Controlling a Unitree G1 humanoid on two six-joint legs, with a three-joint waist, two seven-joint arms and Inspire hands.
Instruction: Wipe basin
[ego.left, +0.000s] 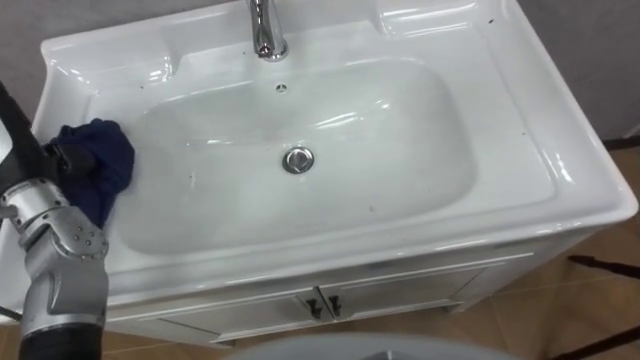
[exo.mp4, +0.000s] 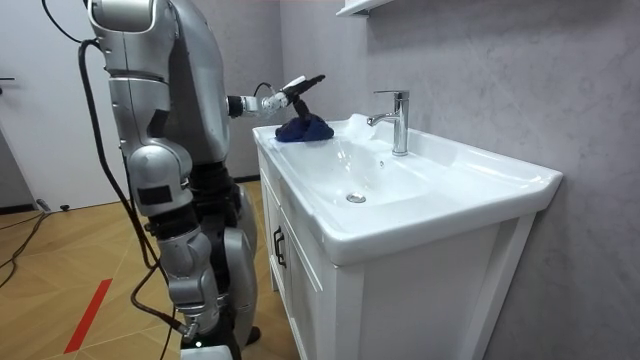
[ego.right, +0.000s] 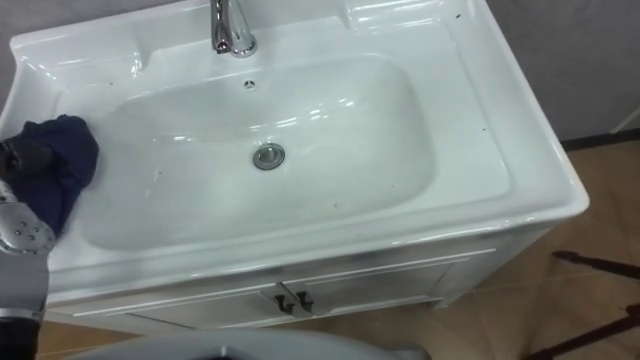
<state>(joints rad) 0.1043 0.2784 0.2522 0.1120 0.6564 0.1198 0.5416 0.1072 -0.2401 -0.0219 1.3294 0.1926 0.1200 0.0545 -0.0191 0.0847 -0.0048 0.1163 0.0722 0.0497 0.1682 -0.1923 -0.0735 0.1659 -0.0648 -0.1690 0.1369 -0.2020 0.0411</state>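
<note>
The robot stands upright at the front of a white cupboard (ego.left: 400, 295) with two doors, set against a grey wall. On top sits the white basin (ego.left: 520, 150), its bowl wide, shallow and glossy. A chrome tap (ego.left: 265, 30) rises at the middle of the back edge.

A dark blue cloth (ego.left: 105, 160) lies bunched on the basin's left rim, spilling a little down the slope into the bowl. The left hand (exo.mp4: 295, 92) is right at it. In the room view it sits just above the cloth, and its fingers look stretched out straight as it moves the cloth.

The round metal drain (ego.left: 297, 159) is in the middle of the bowl. A few tiny dark specks dot the right rim and the bowl's floor.

Judging by this, the wiping is near its beginning. The cloth is being moved at the left edge, so the bowl, the right rim and the area around the tap seem yet to be wiped.
</note>
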